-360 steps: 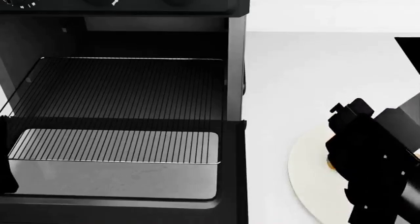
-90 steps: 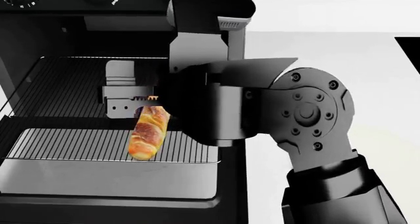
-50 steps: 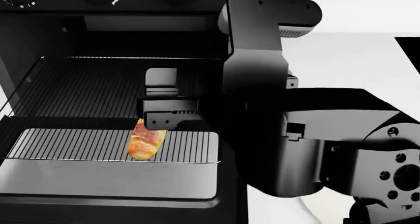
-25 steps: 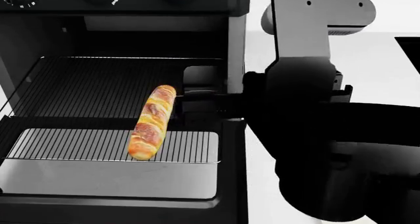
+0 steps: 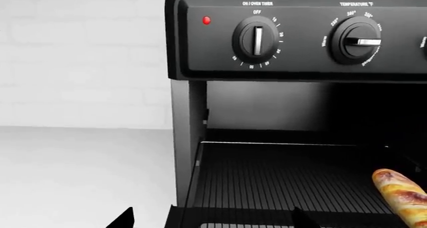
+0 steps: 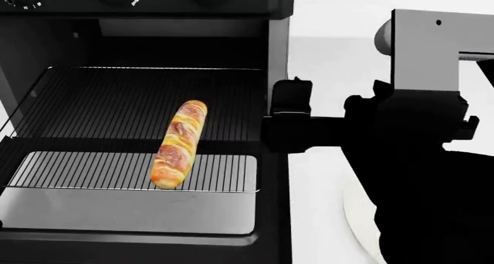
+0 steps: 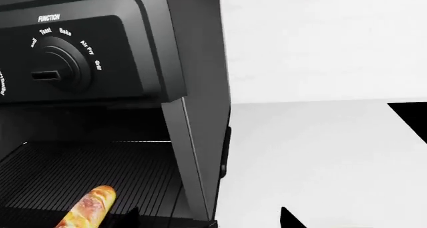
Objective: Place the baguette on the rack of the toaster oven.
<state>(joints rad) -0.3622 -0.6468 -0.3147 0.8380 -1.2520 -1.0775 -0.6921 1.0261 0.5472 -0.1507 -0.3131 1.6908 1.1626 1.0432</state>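
The baguette [image 6: 179, 143] lies free on the rack [image 6: 92, 107] of the toaster oven [image 6: 231, 9], one end over the rack's front part, which reaches out above the open door [image 6: 131, 215]. My right gripper [image 6: 287, 110] is open and empty, outside the oven at its right front corner, apart from the baguette. In the right wrist view the gripper [image 7: 208, 220] has its fingertips wide apart, with the baguette [image 7: 87, 210] off to one side. My left gripper [image 5: 212, 220] is open and empty before the oven's left side; the baguette [image 5: 400, 195] shows far across the rack [image 5: 280, 183].
A sliver of a round white plate [image 6: 357, 226] shows on the white counter [image 6: 332, 61] right of the oven, mostly hidden behind my right arm [image 6: 432, 160]. The oven's knobs [image 5: 257, 39] sit above the cavity. A dark edge shows at the far right.
My right gripper has let go of the baguette and drawn back to the right, out of the oven. The baguette stays lying on the rack.
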